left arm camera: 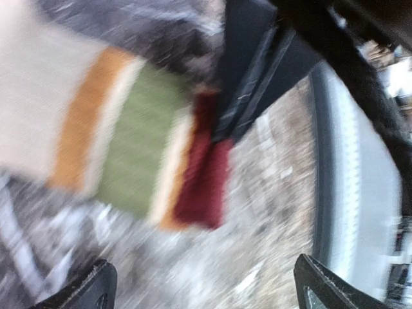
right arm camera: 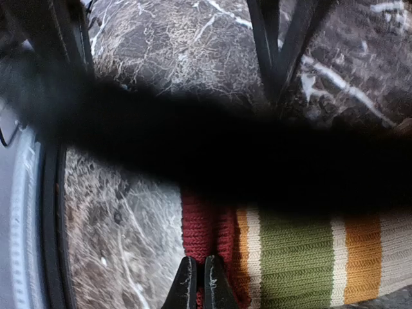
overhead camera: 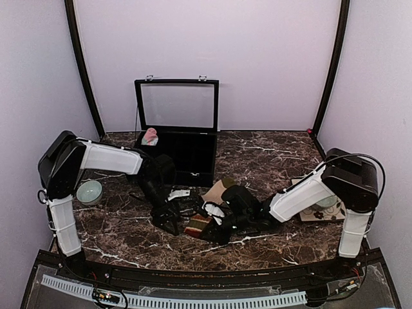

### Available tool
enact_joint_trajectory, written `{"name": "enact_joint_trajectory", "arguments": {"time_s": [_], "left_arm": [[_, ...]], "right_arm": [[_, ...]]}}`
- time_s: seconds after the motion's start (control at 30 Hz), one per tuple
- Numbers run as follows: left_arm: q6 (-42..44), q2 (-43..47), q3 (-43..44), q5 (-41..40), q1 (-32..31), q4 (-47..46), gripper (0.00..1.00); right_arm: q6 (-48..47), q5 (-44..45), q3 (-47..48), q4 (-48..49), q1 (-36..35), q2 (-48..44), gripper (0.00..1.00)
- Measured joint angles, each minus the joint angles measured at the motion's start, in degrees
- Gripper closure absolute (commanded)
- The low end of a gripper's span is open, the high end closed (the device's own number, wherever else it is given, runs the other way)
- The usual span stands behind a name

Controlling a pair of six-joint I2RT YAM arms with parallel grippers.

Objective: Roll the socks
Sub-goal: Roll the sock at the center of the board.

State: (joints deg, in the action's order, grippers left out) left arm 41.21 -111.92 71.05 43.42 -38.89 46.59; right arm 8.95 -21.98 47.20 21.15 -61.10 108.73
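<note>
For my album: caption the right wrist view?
Right gripper shut on the maroon cuff of a striped sock, marble table beneath.

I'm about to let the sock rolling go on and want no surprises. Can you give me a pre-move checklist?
1. Right hand shut on the maroon cuff: ok.
2. Left hand open, holding nothing: ok.
3. Striped sock rolled: not ok, it lies stretched out on the table.
4. Pink sock out of the way, back at the black case: ok.
5. Striped pair stacked evenly: cannot tell.
</note>
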Motion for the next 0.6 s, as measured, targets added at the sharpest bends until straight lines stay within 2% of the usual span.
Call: {"name": "enact_joint_trajectory", "arguments": {"time_s": [0.13, 0.27, 0.47, 0.6], "left_arm": [[1.14, 8.61, -7.87, -8.37, 0.66, -7.10, 0.01], [4.17, 16.50, -12.74, -12.70, 0.09, -11.41, 0.01], [8.59, 21.29, -12.96, -11.34, -0.74, -14.16, 0.01], [10.99, 20.33, -12.28, -11.37, -5.70, -14.95, 0.01]], "right_arm": [[6.93, -4.57, 2.45, -2.40, 0.85, 1.57, 1.00], [16.02, -9.57, 1.40, -2.01, 3.15, 1.68, 1.00], [23.43, -13.75, 1.42, -3.72, 6.08, 1.70, 1.00], [25.40, -15.69, 4.50, -8.28, 6.69, 2.86, 1.00]]}}
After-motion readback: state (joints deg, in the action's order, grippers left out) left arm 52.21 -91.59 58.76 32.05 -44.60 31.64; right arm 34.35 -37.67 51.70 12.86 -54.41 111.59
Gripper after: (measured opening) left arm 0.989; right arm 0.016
